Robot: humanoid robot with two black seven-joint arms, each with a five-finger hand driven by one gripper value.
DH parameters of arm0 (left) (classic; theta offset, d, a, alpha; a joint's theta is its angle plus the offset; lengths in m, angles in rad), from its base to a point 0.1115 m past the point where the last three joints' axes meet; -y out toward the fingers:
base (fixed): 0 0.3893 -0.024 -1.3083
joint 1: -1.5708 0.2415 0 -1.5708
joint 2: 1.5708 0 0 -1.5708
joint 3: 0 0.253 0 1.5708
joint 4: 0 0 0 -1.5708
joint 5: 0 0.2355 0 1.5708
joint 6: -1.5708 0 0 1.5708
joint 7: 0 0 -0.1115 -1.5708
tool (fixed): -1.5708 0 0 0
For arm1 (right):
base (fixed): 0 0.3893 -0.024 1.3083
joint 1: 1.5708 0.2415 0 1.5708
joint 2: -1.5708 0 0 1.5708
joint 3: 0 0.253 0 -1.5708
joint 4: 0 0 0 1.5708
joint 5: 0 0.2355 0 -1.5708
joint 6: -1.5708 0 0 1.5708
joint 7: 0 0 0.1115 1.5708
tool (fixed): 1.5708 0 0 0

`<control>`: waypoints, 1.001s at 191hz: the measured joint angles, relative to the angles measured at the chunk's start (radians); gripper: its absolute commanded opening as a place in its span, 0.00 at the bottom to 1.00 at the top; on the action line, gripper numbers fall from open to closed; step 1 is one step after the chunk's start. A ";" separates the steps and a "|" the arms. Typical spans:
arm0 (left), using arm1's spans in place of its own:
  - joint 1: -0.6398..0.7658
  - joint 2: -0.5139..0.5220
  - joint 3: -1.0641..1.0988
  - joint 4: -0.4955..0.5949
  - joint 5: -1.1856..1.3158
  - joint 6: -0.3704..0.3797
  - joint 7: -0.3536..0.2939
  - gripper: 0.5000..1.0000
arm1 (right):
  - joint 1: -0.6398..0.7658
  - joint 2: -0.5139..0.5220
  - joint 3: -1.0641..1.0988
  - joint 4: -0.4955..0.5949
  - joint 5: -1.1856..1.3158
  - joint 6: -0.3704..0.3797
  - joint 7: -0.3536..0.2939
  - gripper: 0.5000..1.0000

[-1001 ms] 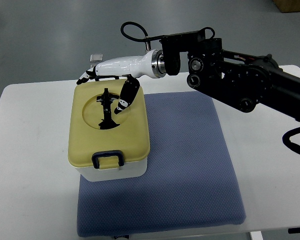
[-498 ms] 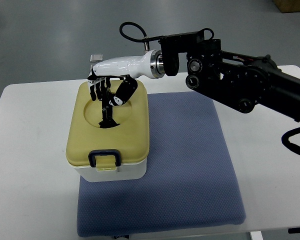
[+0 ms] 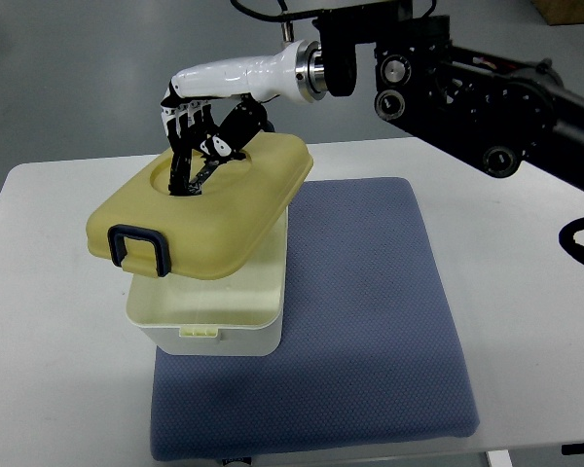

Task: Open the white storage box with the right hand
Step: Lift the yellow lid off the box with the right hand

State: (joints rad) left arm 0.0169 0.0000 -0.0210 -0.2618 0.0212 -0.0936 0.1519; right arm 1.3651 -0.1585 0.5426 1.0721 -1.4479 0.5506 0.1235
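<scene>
My right hand (image 3: pixel 206 117) reaches in from the far right, its black fingers (image 3: pixel 187 146) curled around the handle set in the round recess of the yellow lid (image 3: pixel 209 209). The lid hangs tilted above the white storage box (image 3: pixel 219 316), its dark blue latch (image 3: pixel 141 248) toward the near left. The open box sits on the left part of a blue mat (image 3: pixel 370 321) on the white table (image 3: pixel 49 331).

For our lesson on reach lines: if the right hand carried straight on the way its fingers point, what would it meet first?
The right hand points down and left into the yellow lid, whose handle its fingers already grip, so it seems to meet the lid first; depth is uncertain.
</scene>
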 measured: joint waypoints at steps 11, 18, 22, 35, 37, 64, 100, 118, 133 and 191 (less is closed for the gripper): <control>0.000 0.000 0.000 0.000 0.000 0.000 0.000 1.00 | 0.007 -0.019 0.046 0.005 0.003 0.035 0.001 0.00; 0.000 0.000 0.000 0.000 0.000 0.000 0.000 1.00 | 0.012 -0.032 0.073 0.008 0.006 0.047 0.001 0.00; 0.000 0.000 0.000 0.000 0.000 0.000 0.000 1.00 | 0.014 -0.041 0.086 0.009 0.007 0.051 0.001 0.00; 0.000 0.000 0.000 0.000 0.000 0.000 0.000 1.00 | 0.023 -0.072 0.114 0.013 0.010 0.058 0.003 0.00; 0.000 0.000 0.000 0.000 0.000 0.000 0.000 1.00 | 0.024 -0.078 0.117 0.014 0.010 0.058 0.003 0.00; 0.000 0.000 0.001 0.000 0.001 0.000 0.000 1.00 | 0.029 -0.180 0.128 0.016 0.012 0.060 0.010 0.00; 0.000 0.000 0.001 -0.001 0.002 0.000 0.000 1.00 | -0.011 -0.320 0.102 0.016 0.008 0.060 0.013 0.00; 0.000 0.000 0.001 -0.002 0.002 0.000 0.001 1.00 | -0.051 -0.373 0.082 0.014 0.006 0.060 0.014 0.00; 0.000 0.000 0.001 -0.002 0.002 0.000 0.001 1.00 | -0.088 -0.418 0.072 0.008 0.003 0.060 0.014 0.00; 0.000 0.000 0.001 -0.001 0.001 0.000 0.002 1.00 | -0.217 -0.492 0.047 -0.033 -0.008 0.060 0.015 0.00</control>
State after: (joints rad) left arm 0.0168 0.0000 -0.0203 -0.2624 0.0219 -0.0936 0.1535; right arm 1.1478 -0.6507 0.5899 1.0391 -1.4562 0.6109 0.1380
